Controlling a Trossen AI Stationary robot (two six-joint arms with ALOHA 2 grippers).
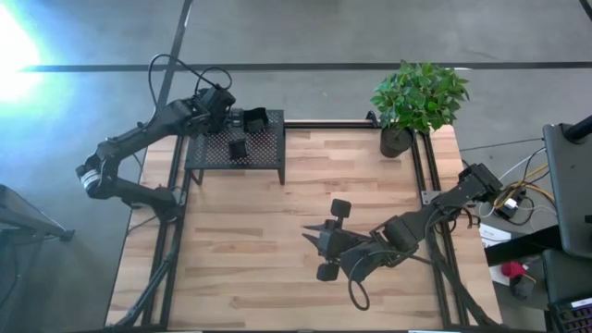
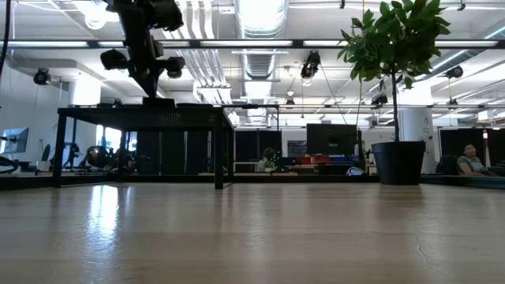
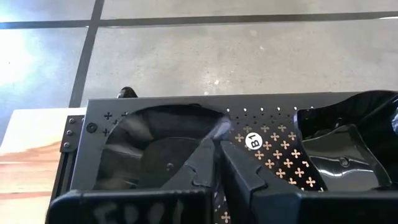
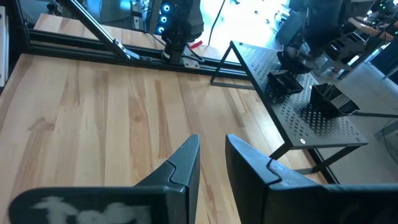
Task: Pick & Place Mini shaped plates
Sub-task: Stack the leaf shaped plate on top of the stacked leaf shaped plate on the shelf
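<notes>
Over stand (image 1: 242, 153), left claw (image 1: 225, 118).

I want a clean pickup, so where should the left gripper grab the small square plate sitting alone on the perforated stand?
Grip the square plate by two opposite raised rim edges, coming straight down: it lies flat and apart on the stand, so the left gripper probably can't get under it.
</notes>
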